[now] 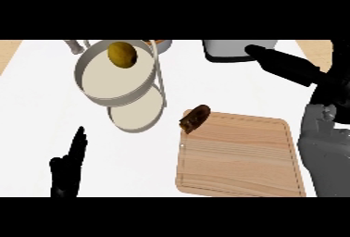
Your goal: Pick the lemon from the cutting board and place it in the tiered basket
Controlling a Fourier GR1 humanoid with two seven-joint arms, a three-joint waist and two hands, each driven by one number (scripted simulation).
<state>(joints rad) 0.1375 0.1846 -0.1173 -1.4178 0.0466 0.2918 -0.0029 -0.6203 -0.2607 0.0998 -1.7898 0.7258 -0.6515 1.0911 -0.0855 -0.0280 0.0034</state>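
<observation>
The yellow lemon [122, 54] lies in the upper tier of the tiered basket [87, 85], near its far rim. The basket's lower tier [139, 116] shows beneath, toward the wooden cutting board [239, 159] at the right. My right hand [287, 64] hovers at the upper right, well right of the basket and apart from the lemon. Its fingers are straight, point up-left and hold nothing. My left hand [68, 164] rests open at the lower left, fingers up.
A dark brown food item [195, 118] lies across the board's far left corner. A grey box-like object [236, 50] stands at the back, partly behind my right hand. My grey right forearm [328, 152] is just right of the board's right edge.
</observation>
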